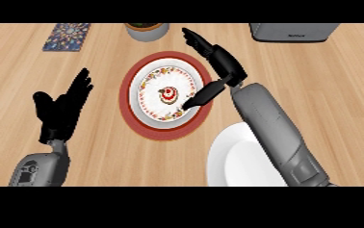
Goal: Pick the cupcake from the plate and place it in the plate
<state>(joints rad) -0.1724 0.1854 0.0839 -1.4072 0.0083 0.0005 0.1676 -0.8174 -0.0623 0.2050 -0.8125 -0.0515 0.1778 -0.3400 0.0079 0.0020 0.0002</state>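
at the upper left of the frame a patterned mat (67,36) lies flat near the counter's far edge, well apart from the plates, so it plays no part in the reach. below it, at the left of the frame, the left hand (62,107) stands with straight fingers pointing up and nothing in it; it rests clear of the dishes, which leaves the middle free for the other arm.

at the top centre a grey pot (148,31) sits just beyond the dishes. in the centre lies a red-rimmed plate (128,102), and on it a smaller white plate with a flowered border (153,80). the cupcake (168,95), small with red and white topping, sits about the middle of that flowered plate, so it lies on the source dish and not on the other one.

right of it, the right hand (222,61) hangs over the plate's right edge with fingers stretched toward the top of the frame and the thumb angled down-left, its tip just beside the cupcake. the hand is spread, not closed round anything; this pose fits lining up a pinch from the side, though it would equally fit a hand that has just let go.

at the lower right a plain white plate (231,162) lies partly under the right forearm, close enough to serve as the goal dish. at the upper right a grey appliance (295,31) stands at the counter's back.
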